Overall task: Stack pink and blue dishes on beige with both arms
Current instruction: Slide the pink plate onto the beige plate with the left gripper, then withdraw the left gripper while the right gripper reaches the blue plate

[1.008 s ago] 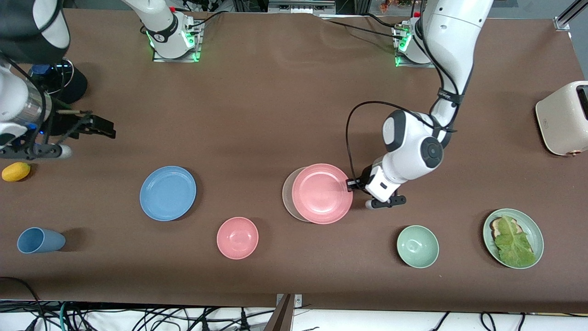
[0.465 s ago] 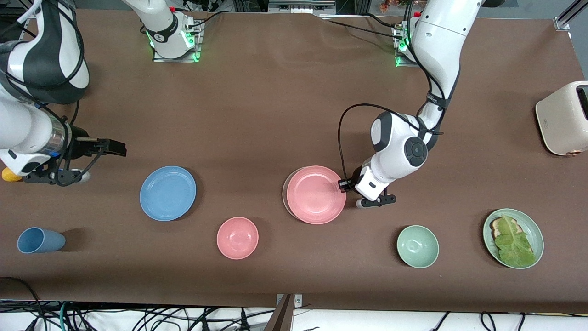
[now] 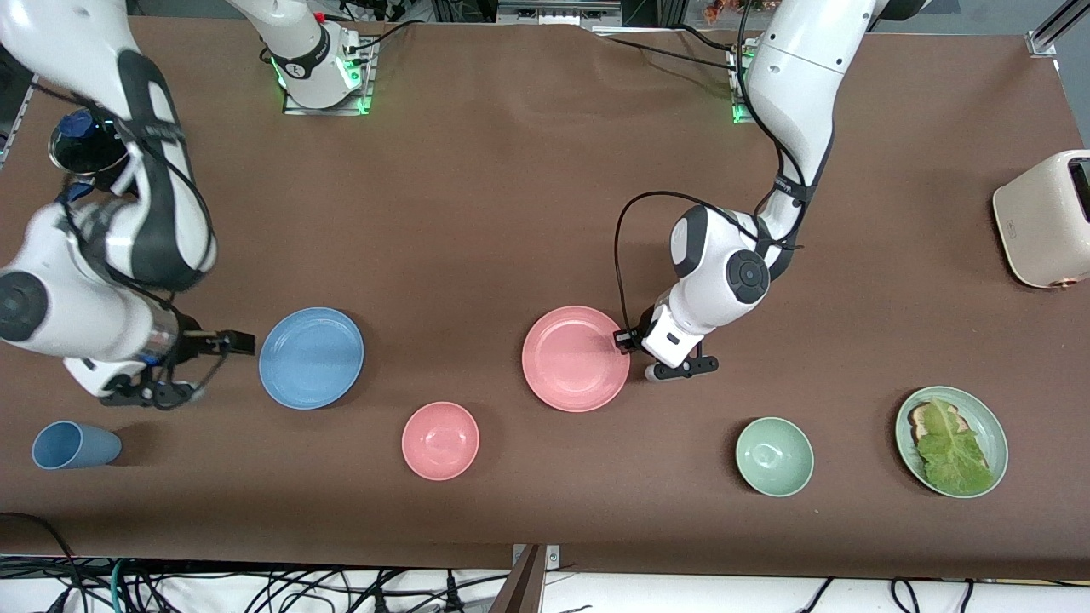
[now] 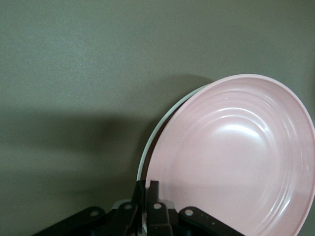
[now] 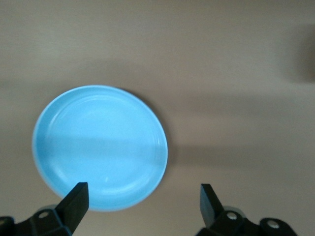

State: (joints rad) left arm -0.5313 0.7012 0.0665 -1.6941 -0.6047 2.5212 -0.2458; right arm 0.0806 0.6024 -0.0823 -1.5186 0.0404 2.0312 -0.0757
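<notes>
My left gripper (image 3: 624,339) is clamped on the rim of the pink plate (image 3: 576,358), which sits over the beige plate (image 4: 147,156) mid-table. Let go while it's tilted or off-centre and it could slide askew. My right gripper (image 3: 243,343), fingers spread wide, sits just beside the blue plate (image 3: 312,358) toward the right arm's end; a poor bite on that low rim might shove it along the table (image 3: 477,213). The front view hides the beige (only the left wrist view catches its edge).
</notes>
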